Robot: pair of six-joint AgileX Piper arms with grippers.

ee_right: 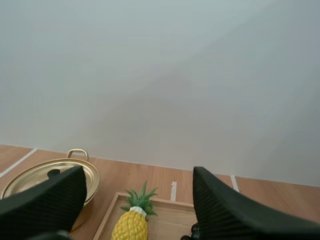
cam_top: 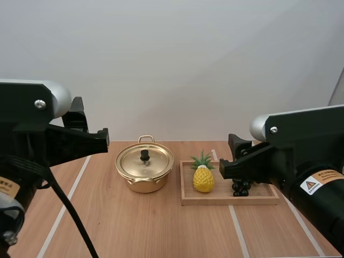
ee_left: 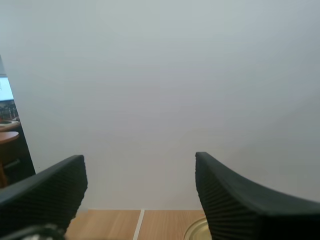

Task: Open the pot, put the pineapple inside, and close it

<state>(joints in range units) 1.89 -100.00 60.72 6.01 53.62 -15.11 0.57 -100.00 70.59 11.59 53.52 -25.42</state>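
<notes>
Looking down from the high view, you have the pot (cam_top: 144,171) near the middle of the table (cam_top: 161,231), its lid (cam_top: 146,160) seated on it and the black knob (cam_top: 144,155) upright. At the pot's 3 o'clock, just beside it, lies the tray (cam_top: 229,200). The pineapple (cam_top: 203,179) stands upright on the tray's end nearest the pot, leaves pointing to 12 o'clock. The grapes (cam_top: 241,188) sit at the pineapple's 3 o'clock on the same tray, partly hidden by your right arm. Your left arm hangs at the pot's 9 o'clock and your right arm at the tray's 3 o'clock, both above the table.

From the left wrist view, your left tool (ee_left: 139,159) stands wide, ribbed inner faces turned to each other with nothing between them. A sliver of the pot's gold rim shows beside one finger.

From the right wrist view, your right tool (ee_right: 137,171) is also wide and empty. Beyond its fingers you see the lidded pot, then the pineapple upright on the tray, with the grapes peeking out beside one finger.
</notes>
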